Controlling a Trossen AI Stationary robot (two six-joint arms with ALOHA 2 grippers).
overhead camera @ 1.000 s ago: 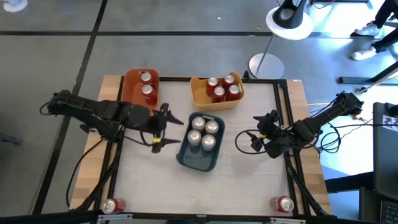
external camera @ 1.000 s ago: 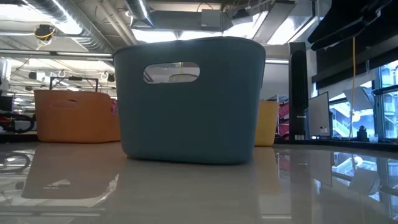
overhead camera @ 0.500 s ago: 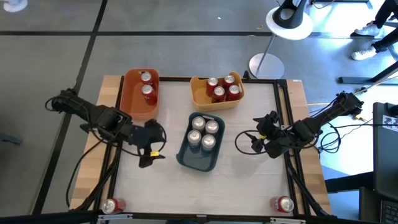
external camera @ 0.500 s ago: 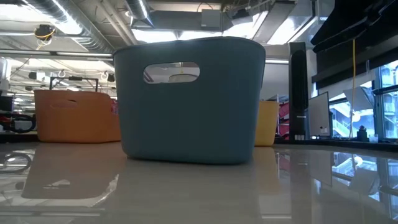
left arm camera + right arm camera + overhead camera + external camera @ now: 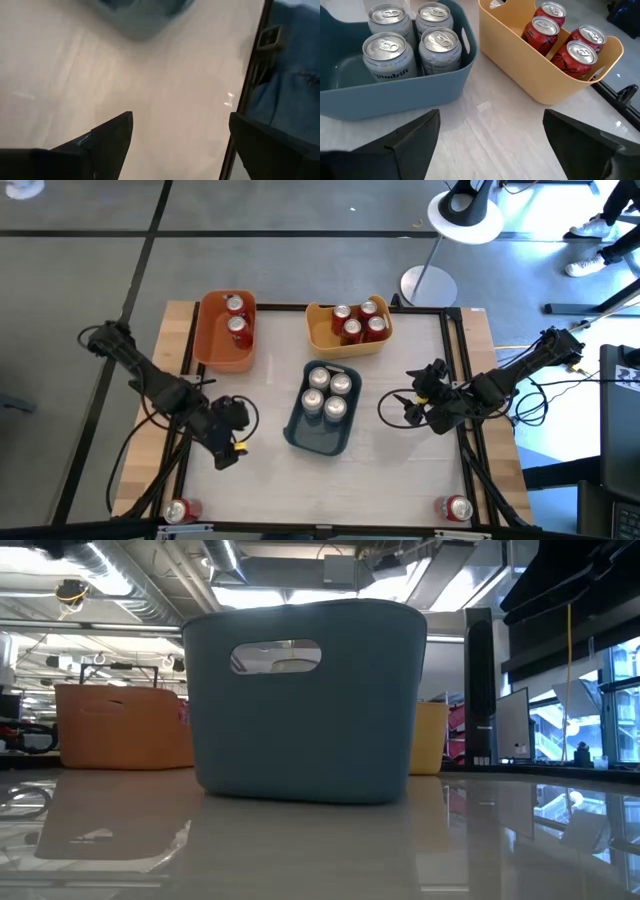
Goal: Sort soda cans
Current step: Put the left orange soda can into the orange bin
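Inside the blue-grey bin (image 5: 395,95) mid-table I read "pindrift", its start cut off, on one of four silver cans (image 5: 388,55), with red cans (image 5: 579,57) in the yellow bin (image 5: 520,60) beyond, while my spread right gripper (image 5: 490,145) hovers just short and the left gripper (image 5: 228,450), also spread, sits near the table's left front edge.

- An industrial-style robotics lab or workshop is indicated.
- Exposed silver ducts (image 5: 120,575) and strip lights are seen under an open ceiling in the low view.
- A grey floor (image 5: 80,270) marked with dark lines is shown around a framed tabletop (image 5: 400,450) in the high view.
- Loose cables (image 5: 395,408) are draped beside the arms.
- A monitor (image 5: 515,725) and large windows (image 5: 605,715) are visible behind the tabletop.
- A white round-based stand (image 5: 463,210) is placed on the floor.
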